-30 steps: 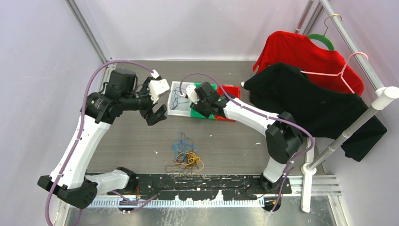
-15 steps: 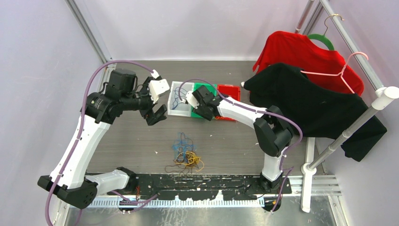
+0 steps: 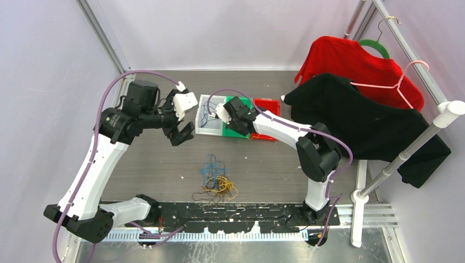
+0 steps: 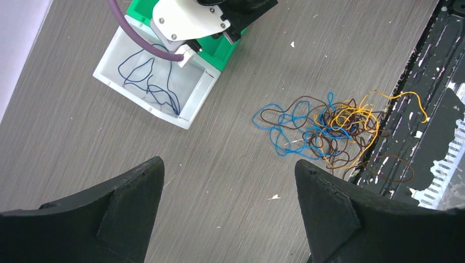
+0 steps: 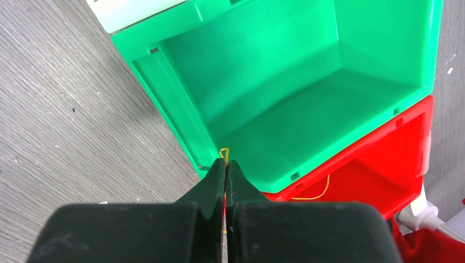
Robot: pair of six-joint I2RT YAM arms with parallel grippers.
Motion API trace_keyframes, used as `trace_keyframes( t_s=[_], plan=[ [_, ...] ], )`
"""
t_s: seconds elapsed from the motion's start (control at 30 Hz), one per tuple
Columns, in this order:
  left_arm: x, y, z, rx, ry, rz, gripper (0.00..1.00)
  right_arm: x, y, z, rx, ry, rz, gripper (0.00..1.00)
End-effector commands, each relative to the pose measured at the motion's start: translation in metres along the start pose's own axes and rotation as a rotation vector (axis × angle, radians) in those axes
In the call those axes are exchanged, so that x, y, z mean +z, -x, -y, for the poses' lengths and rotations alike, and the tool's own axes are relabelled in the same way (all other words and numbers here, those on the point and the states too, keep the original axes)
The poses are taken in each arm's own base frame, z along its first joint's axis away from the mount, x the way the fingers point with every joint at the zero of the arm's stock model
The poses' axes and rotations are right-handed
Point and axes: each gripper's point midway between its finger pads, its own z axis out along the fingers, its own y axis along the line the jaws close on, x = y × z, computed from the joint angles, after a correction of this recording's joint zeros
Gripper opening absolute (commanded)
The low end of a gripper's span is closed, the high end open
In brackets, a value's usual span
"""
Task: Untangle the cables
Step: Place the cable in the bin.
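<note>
Grey wood-grain table (image 3: 148,164): cables (image 4: 329,129), a limp knot of thin blue, brown and orange-yellow loops, lie at its near edge, nearward of the left gripper (image 4: 227,164), the closer one, spread wide and empty. At the glossy green bin (image 5: 164,87) rim the right gripper (image 5: 226,167) pinches one yellow strand (image 5: 224,152).

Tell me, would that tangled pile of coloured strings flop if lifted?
Probably floppy: the tangled pile of thin blue, brown and yellow cables lies in loose curls. Likely light, being so thin. Pulling one would probably drag others, since loops cross.
</note>
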Motion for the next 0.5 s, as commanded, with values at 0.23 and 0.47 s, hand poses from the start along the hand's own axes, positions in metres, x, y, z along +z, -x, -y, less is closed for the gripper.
trace_keyframes(
  t_s=[0.23,0.47],
  plan=[
    [-0.012,0.018,-0.007,0.055,0.055,0.073,0.88,-0.05,0.019,0.063,0.208,-0.148,0.186,0.01],
    [-0.011,0.017,-0.008,0.058,0.055,0.072,0.88,-0.066,-0.006,0.1,0.358,-0.214,0.255,0.01]
  ],
)
